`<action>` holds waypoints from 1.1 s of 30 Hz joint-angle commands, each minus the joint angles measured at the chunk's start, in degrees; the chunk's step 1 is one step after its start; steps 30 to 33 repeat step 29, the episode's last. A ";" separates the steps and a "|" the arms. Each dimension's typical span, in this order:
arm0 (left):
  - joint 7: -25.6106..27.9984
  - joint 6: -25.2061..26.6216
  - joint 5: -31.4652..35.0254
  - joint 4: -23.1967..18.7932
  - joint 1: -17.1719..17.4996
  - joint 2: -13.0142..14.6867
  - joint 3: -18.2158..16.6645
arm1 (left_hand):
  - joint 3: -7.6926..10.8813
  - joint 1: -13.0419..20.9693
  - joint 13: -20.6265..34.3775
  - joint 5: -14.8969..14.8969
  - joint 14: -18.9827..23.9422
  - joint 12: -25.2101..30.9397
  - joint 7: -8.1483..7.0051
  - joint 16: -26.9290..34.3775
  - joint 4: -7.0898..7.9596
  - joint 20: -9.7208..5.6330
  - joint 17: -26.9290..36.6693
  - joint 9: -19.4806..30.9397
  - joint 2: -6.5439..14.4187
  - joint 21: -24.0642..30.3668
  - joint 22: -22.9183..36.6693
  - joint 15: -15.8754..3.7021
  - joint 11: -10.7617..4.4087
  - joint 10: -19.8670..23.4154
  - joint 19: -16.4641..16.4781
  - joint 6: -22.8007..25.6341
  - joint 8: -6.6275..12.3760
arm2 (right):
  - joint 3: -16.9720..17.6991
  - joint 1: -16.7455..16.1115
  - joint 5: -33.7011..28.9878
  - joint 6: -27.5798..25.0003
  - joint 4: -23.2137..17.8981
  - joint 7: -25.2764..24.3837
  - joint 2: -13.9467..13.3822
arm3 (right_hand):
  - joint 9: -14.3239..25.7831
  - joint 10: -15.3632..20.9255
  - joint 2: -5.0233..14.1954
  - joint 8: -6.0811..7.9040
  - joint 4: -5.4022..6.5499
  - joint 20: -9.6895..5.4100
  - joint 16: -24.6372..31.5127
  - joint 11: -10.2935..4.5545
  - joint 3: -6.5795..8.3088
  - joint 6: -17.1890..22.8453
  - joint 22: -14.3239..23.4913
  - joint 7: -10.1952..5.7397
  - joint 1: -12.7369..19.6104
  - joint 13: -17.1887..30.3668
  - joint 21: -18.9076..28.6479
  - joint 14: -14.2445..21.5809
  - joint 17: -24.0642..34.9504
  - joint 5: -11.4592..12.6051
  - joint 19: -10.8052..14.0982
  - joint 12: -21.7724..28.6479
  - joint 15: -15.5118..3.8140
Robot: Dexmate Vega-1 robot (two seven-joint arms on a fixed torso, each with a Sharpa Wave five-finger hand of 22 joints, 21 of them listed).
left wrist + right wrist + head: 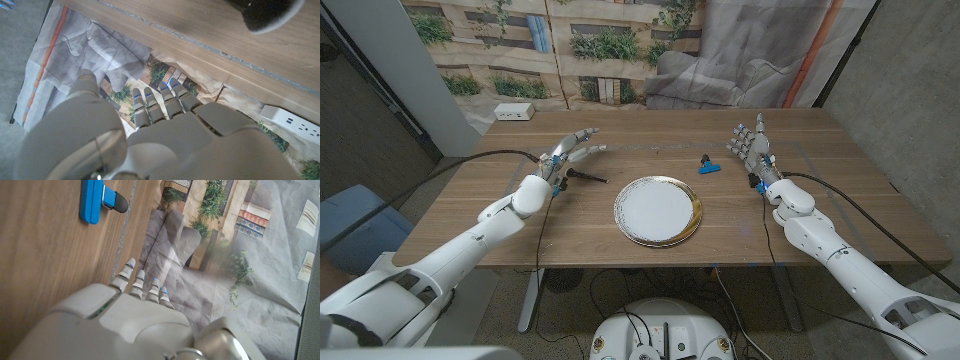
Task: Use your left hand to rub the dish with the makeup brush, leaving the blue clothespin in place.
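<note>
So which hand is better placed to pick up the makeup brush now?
Left. The left hand hovers open right over the makeup brush, which lies on the table left of the dish. The right hand stands across the table, past the blue clothespin, far from the brush.

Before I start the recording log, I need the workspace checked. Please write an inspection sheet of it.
Surface: brown wooden table, bare around the things.
Job's things: round white gold-rimmed dish at the middle; black makeup brush lying beside the left hand; blue plastic clothespin behind the dish.
Clutter: white power strip at the far left corner.
Hands: left hand open, fingers apart over the brush; right hand open, holding nothing.
Cables: black cables along both arms.
Surroundings: printed garden backdrop, grey cloth.
</note>
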 commanded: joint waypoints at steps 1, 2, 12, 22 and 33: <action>-2.27 -0.13 -8.42 2.29 0.86 -2.93 -2.00 | -0.01 -2.65 -0.02 -0.02 -0.97 0.36 0.09 -0.03 1.41 -2.27 0.33 -0.04 0.89 -0.54 0.02 -5.45 0.24 -0.71 -1.39 0.12 0.50 | -0.01 0.03 0.00 0.01 0.03 0.02 0.00 | 0.09 -0.31 6.11 0.25 0.43 0.30 0.10 0.12 -0.19 -0.57 0.33 0.04 -0.22 0.19 0.39 -0.29 -0.05 0.22 -0.11 0.38 0.34; -3.05 -0.53 -9.31 2.88 0.75 -3.23 -2.08 | -0.08 -3.33 -0.02 0.00 -1.14 0.40 0.21 -0.01 1.73 -2.37 0.34 -0.06 1.14 -0.60 0.02 -5.34 0.32 -0.78 -1.67 0.29 0.59 | -0.01 0.03 0.00 0.00 0.03 0.02 0.00 | 0.09 -0.26 6.11 0.28 0.43 0.29 0.11 0.14 -0.19 -0.51 0.33 0.03 -0.22 0.19 0.39 -0.26 -0.05 0.23 -0.11 0.40 0.30; -3.57 -1.50 -13.56 5.43 0.87 -6.29 -2.78 | -0.30 -11.27 -0.07 0.62 -3.01 0.52 2.16 0.13 5.86 -3.18 0.43 -0.21 5.10 -0.76 0.03 -3.81 2.73 -2.38 -4.64 -0.11 0.47 | 0.00 0.01 0.01 -0.03 -0.02 0.00 -0.02 | 0.09 -0.31 6.10 0.31 0.43 0.28 0.11 0.23 -0.19 -0.42 0.33 0.03 -0.23 0.19 0.39 -0.27 -0.05 0.22 -0.12 0.38 0.35; -4.15 2.93 -20.36 0.92 3.90 -7.84 -4.90 | 0.44 -16.42 -0.08 1.32 -5.98 0.11 3.43 -0.21 9.03 -3.34 0.32 -0.27 6.52 -0.80 0.00 -2.75 3.96 -5.43 -6.88 -2.79 -0.08 | 0.00 0.00 0.00 -0.02 -0.03 -0.01 -0.02 | 0.09 -0.35 6.10 0.20 0.43 0.26 0.12 0.29 -0.20 -0.69 0.33 -0.04 -0.23 0.19 0.40 -0.26 -0.05 0.22 -0.09 0.36 0.39; -2.74 3.89 -23.64 -1.66 6.08 -9.20 -6.44 | 0.76 -17.21 -0.09 1.49 -6.32 0.26 3.57 -0.11 9.55 -3.52 0.31 -0.28 6.66 -0.75 -0.02 -2.58 4.13 -5.68 -7.24 -3.07 0.05 | 0.00 -0.01 0.00 -0.01 -0.02 -0.01 -0.02 | 0.09 -0.21 6.10 0.27 0.44 0.27 0.12 0.12 -0.20 -0.52 0.34 0.00 -0.23 0.20 0.39 -0.26 -0.05 0.21 -0.12 0.42 0.31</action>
